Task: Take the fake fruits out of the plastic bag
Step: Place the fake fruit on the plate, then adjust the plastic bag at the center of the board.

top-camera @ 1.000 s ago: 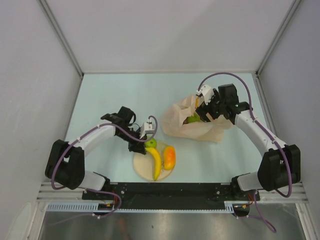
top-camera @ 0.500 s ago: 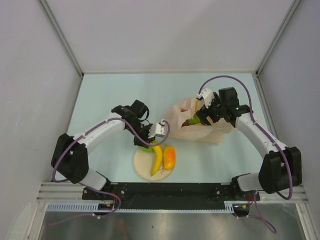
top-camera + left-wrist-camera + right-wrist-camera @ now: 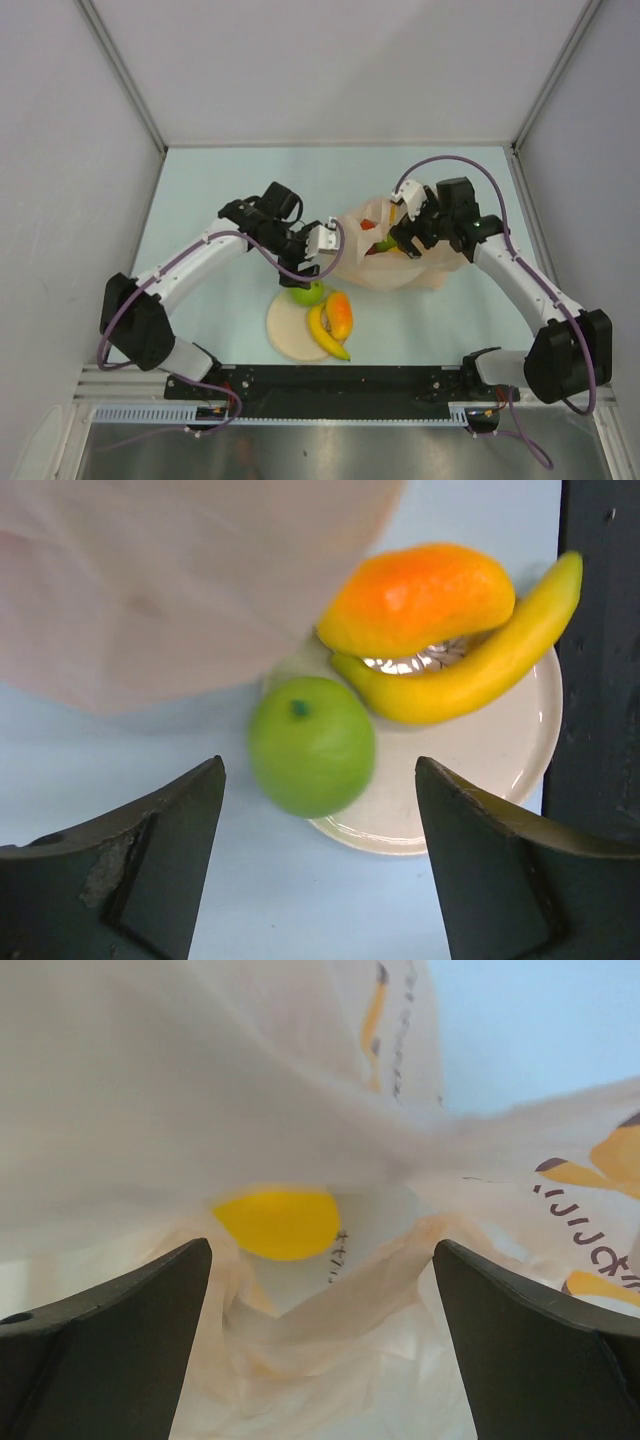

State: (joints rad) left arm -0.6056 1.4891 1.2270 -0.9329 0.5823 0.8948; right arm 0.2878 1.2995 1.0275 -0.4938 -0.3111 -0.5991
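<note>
The peach plastic bag [image 3: 385, 268] lies at centre right, its mouth up. Inside it I see a green fruit [image 3: 385, 243] and a red piece [image 3: 368, 222]. My right gripper [image 3: 402, 228] stands open at the bag's mouth. In the right wrist view the bag [image 3: 350, 1350] fills the gap of the gripper [image 3: 322, 1250], and a yellow lemon [image 3: 277, 1223] shows ahead. My left gripper [image 3: 316, 256] is open above a green apple [image 3: 308, 293], clear of it. The apple [image 3: 311, 745] is blurred at the plate's rim, beside the mango [image 3: 415, 598] and banana [image 3: 470, 660].
The round beige plate [image 3: 288, 335] sits near the table's front edge, carrying the banana [image 3: 328, 335] and mango [image 3: 340, 313]. The black base rail runs just in front of it. The bag's edge [image 3: 180, 580] hangs close over the apple in the left wrist view.
My left gripper moved right toward the bag and opened above the green apple at the plate's far edge. The banana shifted on the plate. The right gripper barely moved.
</note>
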